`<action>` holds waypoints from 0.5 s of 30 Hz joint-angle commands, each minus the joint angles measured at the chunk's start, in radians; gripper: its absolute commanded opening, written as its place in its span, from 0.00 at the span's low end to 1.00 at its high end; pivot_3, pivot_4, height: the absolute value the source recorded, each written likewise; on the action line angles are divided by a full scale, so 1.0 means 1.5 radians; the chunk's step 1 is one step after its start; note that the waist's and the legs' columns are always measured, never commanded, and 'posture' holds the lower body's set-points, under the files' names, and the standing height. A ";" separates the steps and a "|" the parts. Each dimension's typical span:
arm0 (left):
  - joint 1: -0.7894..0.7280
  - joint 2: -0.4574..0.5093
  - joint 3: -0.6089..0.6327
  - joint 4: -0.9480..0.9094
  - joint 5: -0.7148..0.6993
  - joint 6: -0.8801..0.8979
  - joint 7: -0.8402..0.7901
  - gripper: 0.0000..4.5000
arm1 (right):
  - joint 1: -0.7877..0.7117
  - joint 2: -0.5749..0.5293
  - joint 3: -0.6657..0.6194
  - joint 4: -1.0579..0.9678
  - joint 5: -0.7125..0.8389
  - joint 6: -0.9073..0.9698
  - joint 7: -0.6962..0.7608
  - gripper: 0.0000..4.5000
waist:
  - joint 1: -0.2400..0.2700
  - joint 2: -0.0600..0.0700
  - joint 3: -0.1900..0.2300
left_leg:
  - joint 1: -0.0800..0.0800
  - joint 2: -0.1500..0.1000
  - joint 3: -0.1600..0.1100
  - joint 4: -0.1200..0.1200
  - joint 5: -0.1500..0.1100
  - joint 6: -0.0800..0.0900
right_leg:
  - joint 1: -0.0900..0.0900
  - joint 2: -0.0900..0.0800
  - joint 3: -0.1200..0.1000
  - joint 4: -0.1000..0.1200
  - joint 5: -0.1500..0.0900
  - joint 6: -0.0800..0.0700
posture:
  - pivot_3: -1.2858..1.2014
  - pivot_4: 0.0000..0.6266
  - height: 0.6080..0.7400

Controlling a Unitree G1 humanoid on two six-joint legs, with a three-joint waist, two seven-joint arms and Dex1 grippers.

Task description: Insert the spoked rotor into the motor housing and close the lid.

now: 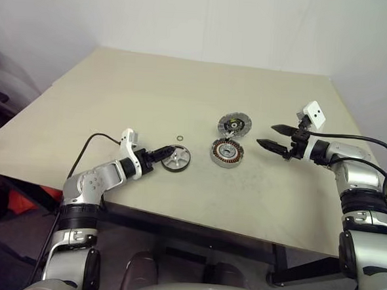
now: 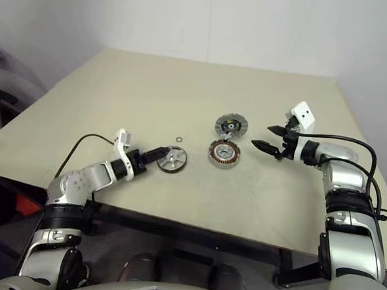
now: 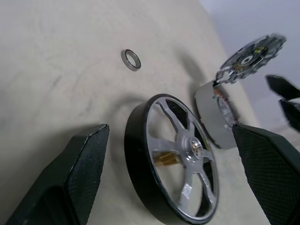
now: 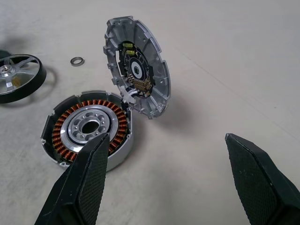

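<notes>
Open left gripper (image 3: pixel 171 164) straddles the spoked rotor (image 1: pixel 176 159); open right gripper (image 1: pixel 273 137) hovers beside the motor housing (image 1: pixel 226 153).

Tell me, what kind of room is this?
Probably a lab or test workshop: a bare plywood table against plain white walls, holding only loose motor parts, a motor housing, its lid and a spoked rotor.

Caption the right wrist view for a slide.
Open right gripper hovers near the motor housing, its lid tilted up beside it; the spoked rotor lies apart.
</notes>
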 commanded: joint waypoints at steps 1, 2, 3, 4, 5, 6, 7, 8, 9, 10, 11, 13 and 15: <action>0.005 -0.007 0.011 -0.013 -0.025 0.028 0.013 0.90 | -0.017 -0.003 -0.013 -0.012 0.009 -0.015 -0.005 0.99 | 0.000 0.000 0.000 | 0.000 0.000 0.000 0.000 0.000 0.000 | 0.000 0.000 0.000 0.000 0.000 0.000 | 0.52 0.00 1.00; 0.006 -0.008 0.013 -0.016 -0.029 0.032 0.014 0.87 | -0.017 -0.003 -0.013 -0.012 0.009 -0.015 -0.005 0.99 | 0.000 0.000 0.000 | 0.000 0.000 0.000 0.000 0.000 0.000 | 0.000 0.000 0.000 0.000 0.000 0.000 | 0.52 0.00 1.00; 0.007 -0.009 0.014 -0.018 -0.031 0.035 0.015 0.80 | -0.017 -0.003 -0.012 -0.011 0.009 -0.016 -0.006 0.99 | 0.000 0.000 0.000 | 0.000 0.000 0.000 0.000 0.000 0.000 | 0.000 0.000 0.000 -0.001 0.000 0.000 | 0.52 0.00 1.00; 0.008 -0.009 0.015 -0.021 -0.032 0.037 0.016 0.72 | -0.016 -0.003 -0.012 -0.012 0.009 -0.016 -0.007 0.99 | 0.000 0.000 0.000 | 0.000 0.000 0.000 0.000 0.000 0.000 | 0.000 0.000 0.000 -0.001 0.000 0.000 | 0.52 0.00 1.00; 0.009 -0.009 0.015 -0.023 -0.032 0.039 0.018 0.66 | -0.016 -0.003 -0.012 -0.013 0.009 -0.016 -0.007 0.99 | 0.000 0.000 0.000 | 0.000 0.000 0.000 0.000 0.000 0.001 | 0.000 0.000 0.000 -0.001 0.000 0.000 | 0.52 0.00 1.00; 0.011 -0.008 0.015 -0.025 -0.033 0.041 0.018 0.58 | -0.016 -0.003 -0.012 -0.013 0.009 -0.017 -0.008 0.99 | 0.000 0.000 0.000 | 0.000 0.000 0.000 0.000 0.000 0.001 | 0.000 0.000 0.000 -0.001 0.000 0.000 | 0.52 0.00 1.00; 0.012 -0.007 0.014 -0.027 -0.034 0.043 0.018 0.50 | -0.016 -0.002 -0.012 -0.012 0.009 -0.018 -0.008 0.99 | 0.000 0.000 0.000 | 0.000 0.000 0.000 0.000 0.000 0.001 | 0.000 0.000 0.000 -0.001 0.000 0.000 | 0.52 0.00 1.00; 0.013 -0.006 0.015 -0.029 -0.033 0.044 0.020 0.43 | -0.016 -0.002 -0.013 -0.013 0.009 -0.018 -0.009 0.99 | 0.000 0.000 0.000 | 0.000 0.000 0.000 0.000 0.000 0.001 | 0.000 0.000 0.000 -0.001 0.000 0.000 | 0.52 0.00 1.00; 0.014 -0.005 0.017 -0.030 -0.033 0.044 0.021 0.43 | -0.017 -0.002 -0.012 -0.010 0.008 -0.020 -0.010 0.99 | 0.000 0.000 0.000 | 0.000 0.000 0.000 0.000 0.000 0.001 | 0.000 0.000 0.000 -0.001 0.000 0.000 | 0.52 0.00 1.00; 0.015 -0.004 0.018 -0.031 -0.033 0.042 0.019 0.43 | -0.019 -0.002 -0.012 -0.006 0.007 -0.021 -0.012 0.99 | 0.000 0.000 0.000 | 0.000 0.000 0.000 0.000 0.000 0.001 | 0.000 0.000 0.000 -0.001 0.000 0.000 | 0.52 0.00 1.00; 0.017 -0.004 0.019 -0.034 -0.037 0.040 0.015 0.43 | -0.020 -0.002 -0.011 -0.004 0.006 -0.023 -0.013 0.99 | 0.000 0.000 0.000 | 0.000 0.000 0.000 0.000 0.000 0.001 | 0.000 0.000 0.000 -0.001 0.000 0.000 | 0.52 0.00 1.00; 0.019 -0.005 0.024 -0.037 -0.042 0.038 0.012 0.43 | -0.021 -0.001 -0.011 -0.003 0.006 -0.024 -0.015 0.99 | 0.000 0.000 0.000 | 0.000 0.000 0.000 0.000 0.000 0.001 | 0.000 0.000 0.000 -0.001 0.000 0.000 | 0.52 0.00 1.00; 0.019 -0.006 0.025 -0.037 -0.045 0.035 0.007 0.30 | -0.021 -0.001 -0.010 -0.002 0.006 -0.026 -0.016 0.99 | 0.000 0.000 0.000 | 0.000 0.000 0.000 0.000 0.000 0.001 | 0.000 0.000 0.000 -0.001 0.000 0.000 | 0.52 0.00 1.00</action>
